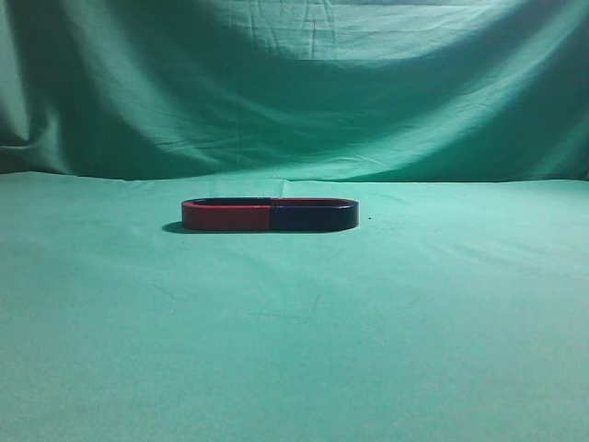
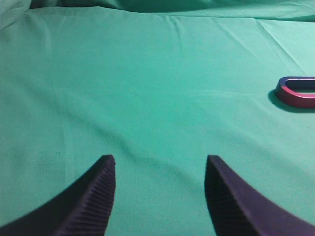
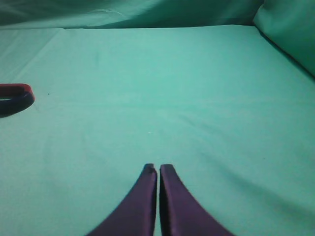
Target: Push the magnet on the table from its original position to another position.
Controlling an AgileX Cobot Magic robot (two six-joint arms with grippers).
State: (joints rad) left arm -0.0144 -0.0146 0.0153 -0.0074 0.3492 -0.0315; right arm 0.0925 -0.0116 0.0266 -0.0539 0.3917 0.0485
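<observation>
The magnet is a long flat loop, red on its left half and dark blue on its right half. It lies flat on the green cloth near the middle of the table. Its red end shows at the right edge of the left wrist view, and one rounded end, red and dark blue, at the left edge of the right wrist view. My left gripper is open and empty, well to the left of the magnet. My right gripper is shut and empty, well to the right of it. Neither gripper shows in the exterior view.
A green cloth covers the table and rises as a draped backdrop behind the magnet. A fold of the cloth stands at the right in the right wrist view.
</observation>
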